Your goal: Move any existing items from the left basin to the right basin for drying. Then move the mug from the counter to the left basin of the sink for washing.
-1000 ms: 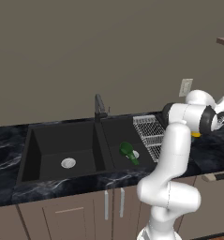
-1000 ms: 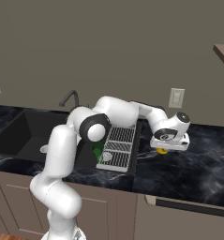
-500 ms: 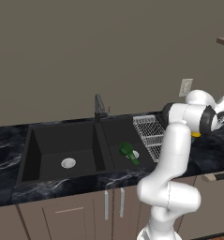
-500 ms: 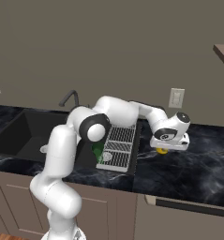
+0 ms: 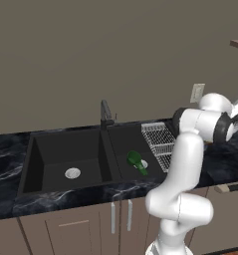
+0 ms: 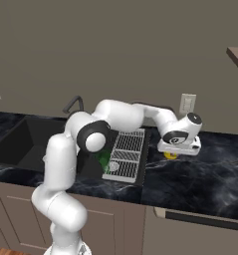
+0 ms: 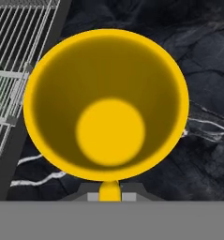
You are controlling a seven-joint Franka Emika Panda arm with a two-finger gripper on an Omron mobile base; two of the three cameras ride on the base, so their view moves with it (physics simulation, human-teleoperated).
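The hand view looks straight down into the yellow mug [image 7: 106, 105], mouth up, its vertical axis in line with the camera. The round mouth takes most of that view and the flat bottom shows as a brighter disc toward 6 o'clock. A yellow part of the mug, likely its handle, sits at 6 o'clock between the two dark finger tips [image 7: 91, 191]. The gripper [image 7: 109, 192] is clenched on the mug there.

The mug is held just above the counter [image 7: 202, 65], black marble with white veins, just beside the right edge of the sink. The grey wire rack [image 7: 15, 61] lies at 9 to 11 o'clock of the mug in the hand view, near it but apart; nothing lies between them.

In the right base view the mug [image 6: 171, 155] shows as a small yellow patch under the white hand, at 3 o'clock of the rack [image 6: 126, 152]. The arm is stretched to the right across the sink, forearm near level, hand turned down over the mug.

Farther off, the green bottle [image 5: 136, 162] lies on its side in the right basin [image 5: 123, 144], beside the drain, its long axis running from 11 to 5 o'clock in the left base view. The left basin [image 5: 60, 149] holds its silver drain [image 5: 72, 173]. The dark faucet [image 5: 105, 114] stands behind the divider.
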